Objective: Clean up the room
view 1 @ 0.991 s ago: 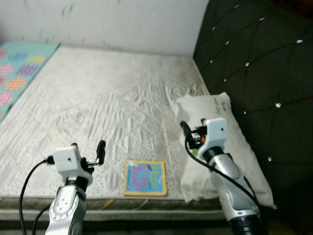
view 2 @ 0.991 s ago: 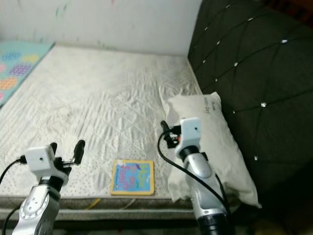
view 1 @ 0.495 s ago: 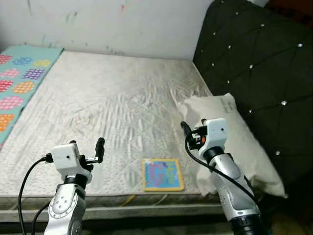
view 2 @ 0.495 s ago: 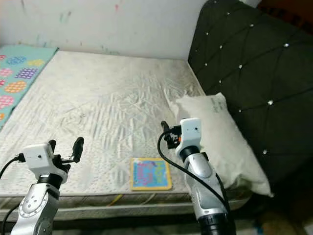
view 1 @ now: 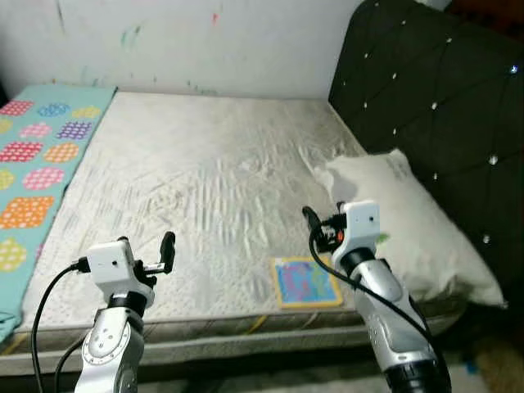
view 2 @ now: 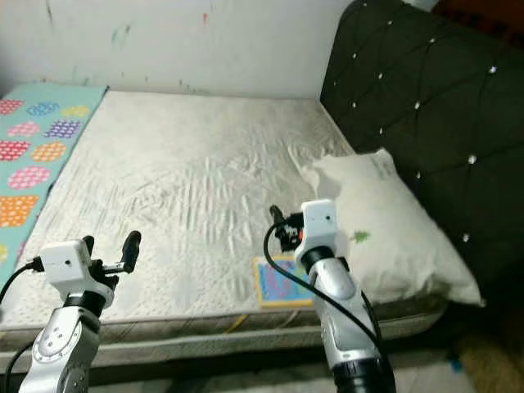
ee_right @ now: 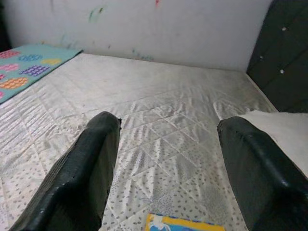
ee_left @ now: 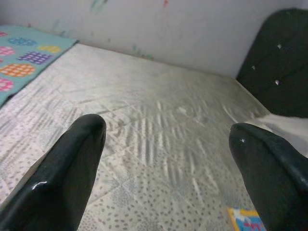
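Before you lies a bare quilted white mattress (view 1: 205, 188), with a small square colourful picture book (view 1: 304, 282) flat near its front edge, beside the cream pillow (view 1: 409, 225). Your left tool (view 1: 147, 250) and right tool (view 1: 321, 225) hover released, fingers spread.

Head stereo pair looks forward and down from the side edge of the mattress (view 1: 205, 180). Both wrist cameras sit well above its surface, facing the far wall (ee_right: 144, 24). All views share mattress and headboard (view 2: 409, 106).
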You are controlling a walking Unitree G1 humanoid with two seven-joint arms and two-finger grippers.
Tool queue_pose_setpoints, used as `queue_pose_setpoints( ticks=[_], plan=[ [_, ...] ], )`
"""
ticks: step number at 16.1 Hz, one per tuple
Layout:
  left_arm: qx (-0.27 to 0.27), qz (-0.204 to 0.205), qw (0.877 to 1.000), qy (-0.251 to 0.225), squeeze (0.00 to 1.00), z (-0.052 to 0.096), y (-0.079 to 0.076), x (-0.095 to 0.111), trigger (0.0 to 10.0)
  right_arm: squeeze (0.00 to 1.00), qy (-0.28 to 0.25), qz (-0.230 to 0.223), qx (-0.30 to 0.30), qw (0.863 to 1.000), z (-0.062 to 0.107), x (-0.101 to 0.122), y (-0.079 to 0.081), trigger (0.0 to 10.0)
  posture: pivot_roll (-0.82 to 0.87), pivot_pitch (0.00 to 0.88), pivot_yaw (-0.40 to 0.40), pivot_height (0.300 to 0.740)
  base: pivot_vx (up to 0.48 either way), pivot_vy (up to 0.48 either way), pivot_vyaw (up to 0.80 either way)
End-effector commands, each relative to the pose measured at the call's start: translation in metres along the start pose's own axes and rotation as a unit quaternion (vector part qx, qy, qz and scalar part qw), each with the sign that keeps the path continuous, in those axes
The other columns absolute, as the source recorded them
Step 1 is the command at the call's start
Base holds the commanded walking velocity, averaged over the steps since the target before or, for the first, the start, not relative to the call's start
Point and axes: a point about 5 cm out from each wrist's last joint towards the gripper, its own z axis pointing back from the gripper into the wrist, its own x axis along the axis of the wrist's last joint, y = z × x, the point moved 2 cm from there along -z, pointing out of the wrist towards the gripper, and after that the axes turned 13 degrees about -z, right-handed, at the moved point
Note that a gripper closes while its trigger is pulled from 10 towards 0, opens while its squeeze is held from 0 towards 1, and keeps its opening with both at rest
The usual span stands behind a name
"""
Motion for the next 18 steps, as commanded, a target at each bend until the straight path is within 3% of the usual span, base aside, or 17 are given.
queue_pose_setpoints(
  ticks=[1, 14, 18],
  plan=[
    [-0.009, 0.004, 1.0, 0.004, 0.0, -0.0013, -0.0085, -0.0004, 10.0, 0.0, 0.004, 0.003, -0.014, 1.0, 0.0029, -0.0004, -0.0101, 10.0, -0.11, 0.0, -0.065, 0.74, 0.0, 0.48, 0.0],
    [-0.004, 0.0, 1.0, 0.007, 0.0, -0.0031, -0.0077, -0.002, 10.0, 0.0, 0.013, 0.005, 0.003, 1.0, 0.002, -0.0042, -0.0052, 10.0, -0.11, 0.0, -0.061, 0.74, 0.0, 0.48, 0.0],
    [-0.008, 0.005, 1.0, -0.005, 0.0, -0.0027, -0.0078, 0.0017, 10.0, 0.0, 0.016, 0.016, 0.005, 1.0, 0.0034, -0.0057, -0.0044, 10.0, -0.12, 0.0, -0.06, 0.74, 0.0, 0.0, 0.0]
  ],
)
